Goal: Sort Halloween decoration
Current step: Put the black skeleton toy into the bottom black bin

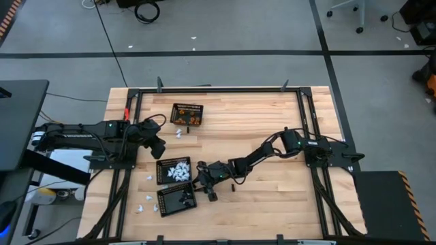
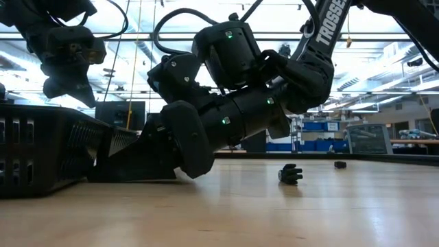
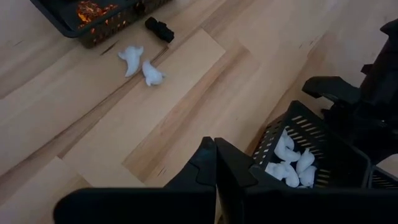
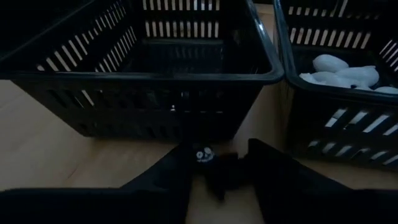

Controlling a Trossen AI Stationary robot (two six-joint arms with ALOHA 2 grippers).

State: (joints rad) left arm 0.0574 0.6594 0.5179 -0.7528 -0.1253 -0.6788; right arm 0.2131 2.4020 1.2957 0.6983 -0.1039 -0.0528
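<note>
From above, the right claw [image 1: 208, 191] is low on the bench [image 1: 272, 197], just beside the basket of black pieces [image 1: 176, 200]; white pieces [image 1: 180, 171] fill the next basket, orange ones [image 1: 188, 117] a third. The left claw [image 1: 158, 146] hangs above the bench, fingers pressed together. At bench level, a black piece [image 2: 290, 174] lies apart from the right arm. In the right wrist view, a black bat piece [image 4: 208, 163] sits between the spread fingers, against the basket wall; whether it is pinched I cannot tell.
</note>
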